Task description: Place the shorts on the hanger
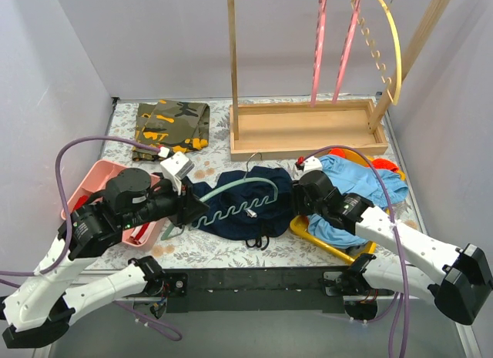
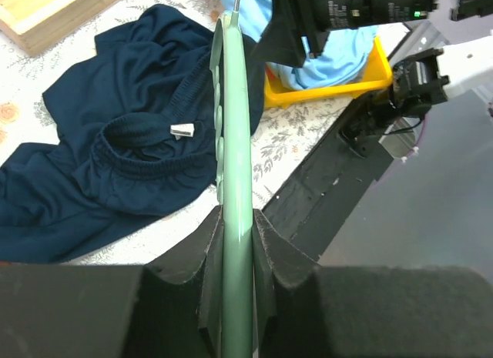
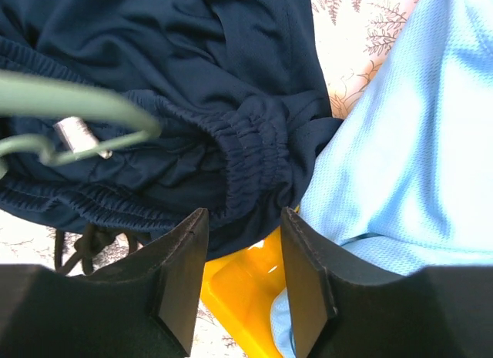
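The dark navy shorts [image 1: 239, 208] lie crumpled on the table's middle, their white tag [image 2: 182, 129] showing inside the waistband. My left gripper [image 1: 189, 208] is shut on one end of the pale green hanger [image 1: 231, 190]. The hanger reaches right across the shorts [image 2: 131, 158], and in the left wrist view it [image 2: 235, 142] runs straight out from the gripper [image 2: 237, 235]. My right gripper [image 1: 296, 196] is open and empty at the shorts' right edge. In the right wrist view its jaws [image 3: 243, 242] stand just short of the gathered waistband [image 3: 254, 150], with the hanger [image 3: 77, 104] lying beyond.
A yellow tray [image 1: 331, 246] holding a light blue garment [image 1: 362, 185] sits under my right arm. A pink tray [image 1: 96, 181] is at the left. A camouflage garment [image 1: 171, 123] lies at the back left. A wooden rack [image 1: 308, 131] with pink hangers [image 1: 320, 42] and a yellow hanger [image 1: 389, 42] stands behind.
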`<state>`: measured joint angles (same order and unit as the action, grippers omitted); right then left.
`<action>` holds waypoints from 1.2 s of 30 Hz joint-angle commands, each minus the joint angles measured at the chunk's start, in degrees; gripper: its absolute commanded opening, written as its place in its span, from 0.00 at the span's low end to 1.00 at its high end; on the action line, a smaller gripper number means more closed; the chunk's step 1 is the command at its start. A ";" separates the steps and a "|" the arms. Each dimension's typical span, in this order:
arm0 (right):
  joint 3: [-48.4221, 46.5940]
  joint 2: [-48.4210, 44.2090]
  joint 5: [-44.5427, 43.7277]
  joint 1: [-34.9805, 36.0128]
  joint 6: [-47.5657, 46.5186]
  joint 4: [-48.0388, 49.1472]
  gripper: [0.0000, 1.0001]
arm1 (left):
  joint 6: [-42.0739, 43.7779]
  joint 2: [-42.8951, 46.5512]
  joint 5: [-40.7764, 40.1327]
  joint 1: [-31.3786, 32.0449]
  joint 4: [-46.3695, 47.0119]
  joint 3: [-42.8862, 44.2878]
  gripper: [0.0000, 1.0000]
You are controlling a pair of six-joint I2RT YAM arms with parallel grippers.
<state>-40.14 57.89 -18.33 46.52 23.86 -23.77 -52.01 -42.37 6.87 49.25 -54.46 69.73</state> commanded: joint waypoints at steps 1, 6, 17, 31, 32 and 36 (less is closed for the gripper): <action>-2.66 1.17 -3.12 0.76 -0.22 2.94 0.46 | -0.72 2.47 3.23 -0.04 -0.21 0.23 0.00; -4.15 3.90 -5.31 1.46 -0.04 3.20 0.33 | -0.73 2.55 3.50 -0.12 -0.57 -0.47 0.00; -13.55 6.19 -10.06 5.86 -1.00 -1.28 0.01 | 2.69 4.92 0.33 -0.04 12.61 -9.26 0.00; -17.89 6.64 -17.00 8.06 1.01 -6.91 0.25 | 4.99 12.75 -0.81 -0.12 17.37 -17.97 0.00; -14.21 5.84 -16.31 7.97 1.19 -5.60 0.27 | 4.90 13.01 -0.64 -0.12 17.19 -18.05 0.00; -11.37 5.83 -14.10 7.97 2.60 -3.48 0.29 | 4.28 13.02 -0.72 -0.04 16.05 -18.32 0.00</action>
<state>-53.54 64.01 -31.75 54.39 24.14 -28.51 -48.18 -29.56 6.85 49.25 -39.18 50.81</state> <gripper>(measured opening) 0.288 0.152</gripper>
